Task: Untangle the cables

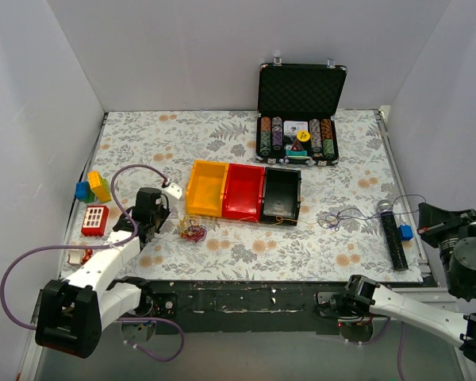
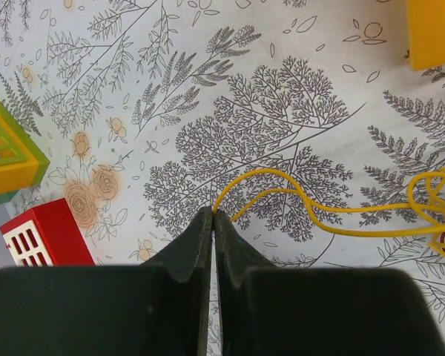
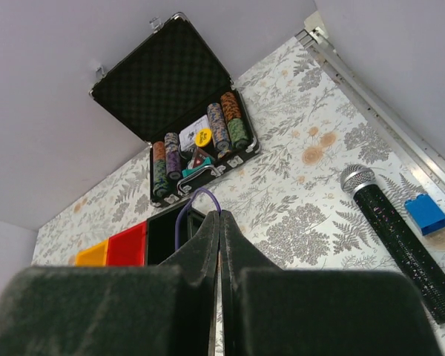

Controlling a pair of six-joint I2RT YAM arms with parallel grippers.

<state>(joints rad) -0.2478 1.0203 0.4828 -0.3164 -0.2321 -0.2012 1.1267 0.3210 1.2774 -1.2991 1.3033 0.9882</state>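
The cables lie in two places. A small clump of yellow, red and dark wires [image 1: 192,231] sits in front of the yellow bin. My left gripper [image 2: 213,213] is shut on a yellow wire [image 2: 297,194] that loops right towards the clump [image 2: 441,211]. In the top view the left gripper [image 1: 160,216] is just left of the clump. A thin purple wire [image 1: 357,213] stretches from the table's middle towards my right gripper [image 1: 425,214]. In the right wrist view that gripper [image 3: 220,214] is shut on the purple wire [image 3: 185,209], held above the table.
A yellow bin [image 1: 205,189], a red bin [image 1: 243,191] and a black bin [image 1: 281,194] stand side by side mid-table. An open poker chip case [image 1: 300,111] is at the back. A microphone [image 1: 394,234] and a blue brick [image 1: 405,232] lie at the right. Toy blocks [image 1: 93,188] are at the left.
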